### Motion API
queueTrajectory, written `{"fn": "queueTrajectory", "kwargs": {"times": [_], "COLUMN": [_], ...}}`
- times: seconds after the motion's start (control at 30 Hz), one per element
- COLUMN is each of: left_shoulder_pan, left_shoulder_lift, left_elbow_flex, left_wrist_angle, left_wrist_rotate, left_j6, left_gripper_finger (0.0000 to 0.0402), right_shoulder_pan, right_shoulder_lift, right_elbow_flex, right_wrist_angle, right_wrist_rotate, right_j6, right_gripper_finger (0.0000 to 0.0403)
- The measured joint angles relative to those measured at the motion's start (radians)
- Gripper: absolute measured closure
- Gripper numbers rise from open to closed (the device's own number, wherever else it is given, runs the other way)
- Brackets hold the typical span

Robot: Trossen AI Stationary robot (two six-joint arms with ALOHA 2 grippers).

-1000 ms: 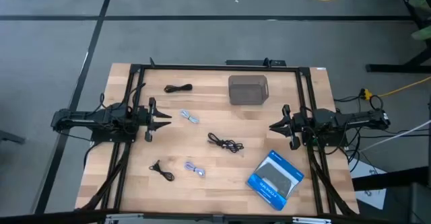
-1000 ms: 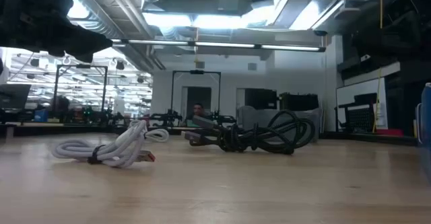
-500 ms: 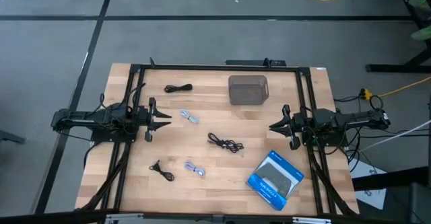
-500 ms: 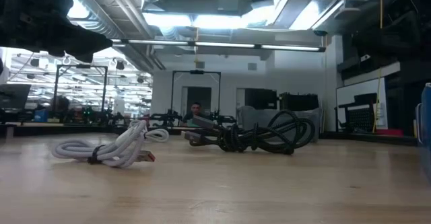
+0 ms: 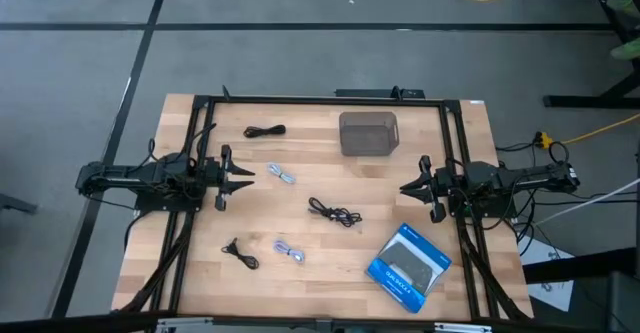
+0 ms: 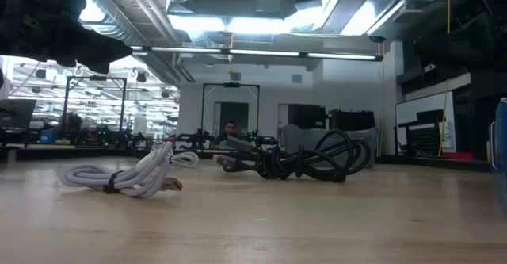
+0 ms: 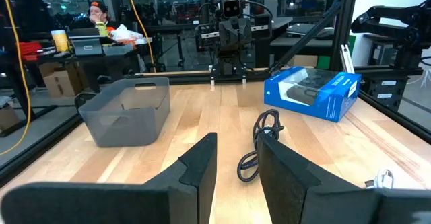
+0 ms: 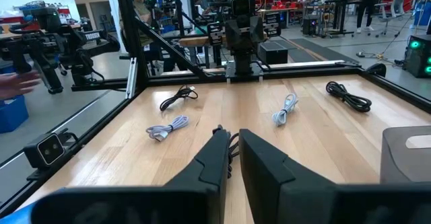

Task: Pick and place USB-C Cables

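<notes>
**Spotter:** Cables first, working from your left claw across. Left gripper (image 5: 247, 173) hangs at the left rail, fingers parted with a narrow gap, holding nothing. Just ahead of its tips, slightly toward the far edge, lies the upper pale cable (image 5: 282, 174); its long axis runs slantwise to your line of reach. That arm is clearly the nearer one.

**Operator:** And the others?

**Spotter:** Far-side black cable (image 5: 265, 131) sits off the left claw's line toward the back rail. Small black cable (image 5: 241, 254) and lower pale cable (image 5: 288, 250) lie toward the near edge, apart from each other. Middle black cable (image 5: 334, 212) sits between both claws, stretched roughly along the line joining them, a shade nearer the right. Right gripper (image 5: 404, 187) waits at the right rail, fingers slightly parted, empty.

**Operator:** Surface? Room?

**Spotter:** Bare wooden table (image 5: 300, 288), flat, no clutter round the pale cable. Grey bin (image 5: 368, 133) stands beyond it toward the far edge, likely your drop point. Blue box (image 5: 409, 264) lies well clear, near the right arm. I judge no cable moved yet.
</notes>
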Motion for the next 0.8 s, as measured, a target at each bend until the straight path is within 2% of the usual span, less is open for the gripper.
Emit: {"fn": "queueTrajectory", "kwargs": {"times": [0.23,0.4,0.5,0.67,0.8], "left_shoulder_pan": [0.0,0.0,0.0,0.0,0.0], "left_shoulder_lift": [0.0,0.0,0.0,0.0,0.0], "left_elbow_flex": [0.0,0.0,0.0,0.0,0.0], "left_wrist_angle": [0.0,0.023,0.049,0.093,0.108], "left_wrist_rotate": [0.0,-0.002,0.038,0.06,0.078], "left_j6": [0.006,0.105,0.027,-0.027,-0.169], "left_gripper_finger": [0.0302,0.0302,0.0302,0.0302,0.0302], "right_shoulder_pan": [0.0,0.0,0.0,0.001,0.0], "right_shoulder_lift": [0.0,0.0,0.0,0.0,0.0], "right_elbow_flex": [0.0,0.0,0.0,0.0,0.0], "right_wrist_angle": [0.022,0.025,0.025,0.07,0.171], "right_wrist_rotate": [-0.006,-0.007,-0.006,0.123,0.237], "right_j6": [0.133,0.197,0.208,0.112,0.1], "right_gripper_finger": [0.0358,0.0358,0.0358,0.0358,0.0358]}}
